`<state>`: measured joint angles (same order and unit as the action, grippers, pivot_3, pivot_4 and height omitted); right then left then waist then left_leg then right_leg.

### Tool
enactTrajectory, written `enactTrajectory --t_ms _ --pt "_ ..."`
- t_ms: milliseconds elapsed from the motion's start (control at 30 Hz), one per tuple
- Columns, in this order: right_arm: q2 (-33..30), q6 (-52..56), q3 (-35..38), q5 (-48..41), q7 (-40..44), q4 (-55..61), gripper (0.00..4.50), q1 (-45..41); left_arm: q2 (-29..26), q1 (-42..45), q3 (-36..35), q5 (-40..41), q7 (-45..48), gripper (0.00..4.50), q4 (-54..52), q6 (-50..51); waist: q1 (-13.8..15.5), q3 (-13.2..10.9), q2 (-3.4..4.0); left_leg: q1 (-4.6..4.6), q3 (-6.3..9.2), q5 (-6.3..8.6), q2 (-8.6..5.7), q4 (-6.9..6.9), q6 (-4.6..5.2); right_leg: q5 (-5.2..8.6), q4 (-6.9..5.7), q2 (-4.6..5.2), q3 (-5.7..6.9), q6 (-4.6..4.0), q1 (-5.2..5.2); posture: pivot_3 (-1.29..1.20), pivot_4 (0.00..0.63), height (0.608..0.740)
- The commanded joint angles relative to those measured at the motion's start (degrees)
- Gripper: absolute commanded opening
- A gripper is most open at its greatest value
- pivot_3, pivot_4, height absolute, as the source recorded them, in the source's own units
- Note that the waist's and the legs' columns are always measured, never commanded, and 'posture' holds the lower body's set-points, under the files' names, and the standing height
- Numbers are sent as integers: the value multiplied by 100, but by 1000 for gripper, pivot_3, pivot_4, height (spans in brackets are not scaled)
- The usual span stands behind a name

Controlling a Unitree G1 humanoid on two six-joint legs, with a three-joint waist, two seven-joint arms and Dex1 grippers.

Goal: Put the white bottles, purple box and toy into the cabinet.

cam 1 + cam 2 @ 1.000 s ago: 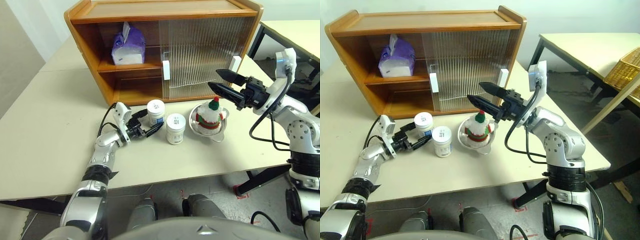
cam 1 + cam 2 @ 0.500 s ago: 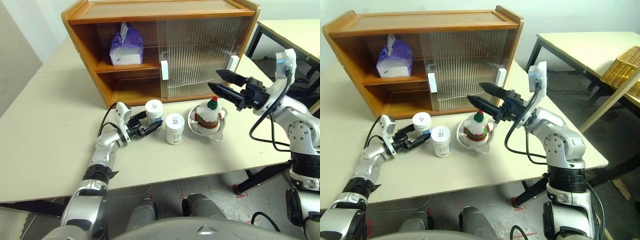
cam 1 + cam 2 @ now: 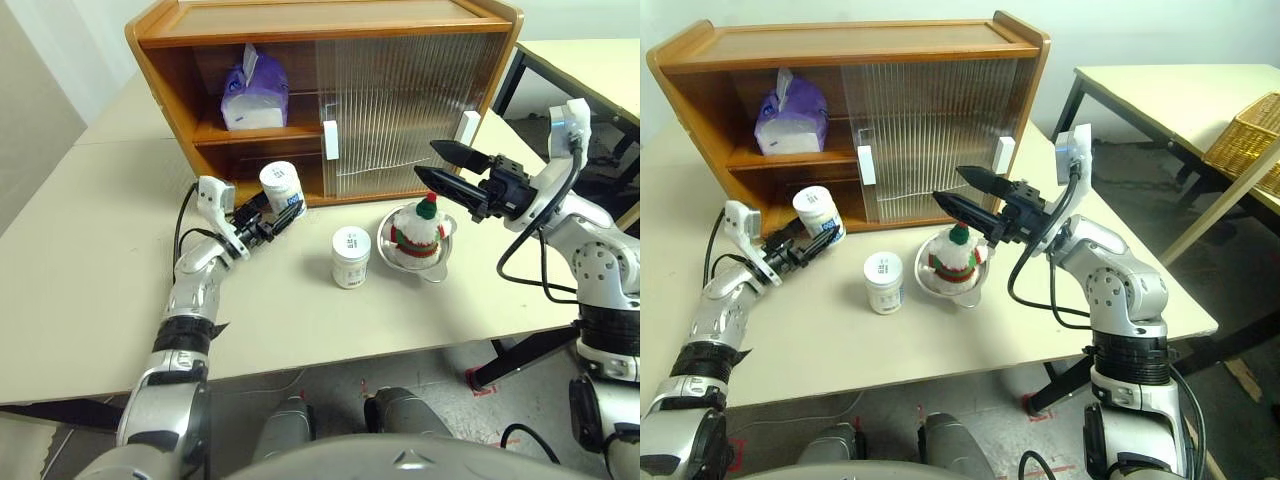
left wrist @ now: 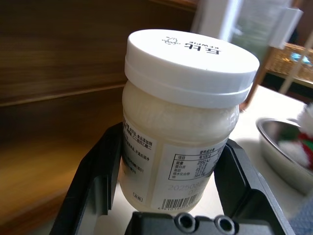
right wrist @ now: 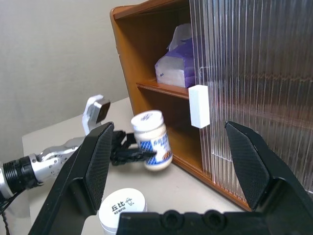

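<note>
Head stereo overhead; wrist cameras close.

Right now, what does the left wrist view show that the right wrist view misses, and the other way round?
Left wrist view alone: the label print and barcode on the held white bottle, the left gripper's fingers flanking it, the steel bowl with the toy in it.

Right wrist view alone: the purple box on the cabinet shelf, the second white bottle on the table, the open right gripper.

Both: the held bottle, the cabinet's wood and ribbed sliding door.
</note>
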<state>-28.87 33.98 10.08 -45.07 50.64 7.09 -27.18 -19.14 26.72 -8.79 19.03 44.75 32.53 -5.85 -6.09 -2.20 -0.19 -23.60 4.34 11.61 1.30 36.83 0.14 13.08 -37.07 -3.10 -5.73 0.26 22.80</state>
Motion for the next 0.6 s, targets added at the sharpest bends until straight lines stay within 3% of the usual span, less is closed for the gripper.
enactTrajectory --t_ms 33,600 --pt "22 -54 -29 28 31 -8 4500 -42 -67 364 -67 -135 -346 3072 239 166 8 0 -1 -1 0 -1 0 1 1 -1 0 0 0 2 0 -168 31 740" --pt "-39 16 51 -22 -41 142 4500 60 275 1879 -29 -987 -2117 3072 3022 -661 -8 -3 -5 1 1 -17 -59 13 29 -19 4 6 -4 32 -12 -199 41 740"
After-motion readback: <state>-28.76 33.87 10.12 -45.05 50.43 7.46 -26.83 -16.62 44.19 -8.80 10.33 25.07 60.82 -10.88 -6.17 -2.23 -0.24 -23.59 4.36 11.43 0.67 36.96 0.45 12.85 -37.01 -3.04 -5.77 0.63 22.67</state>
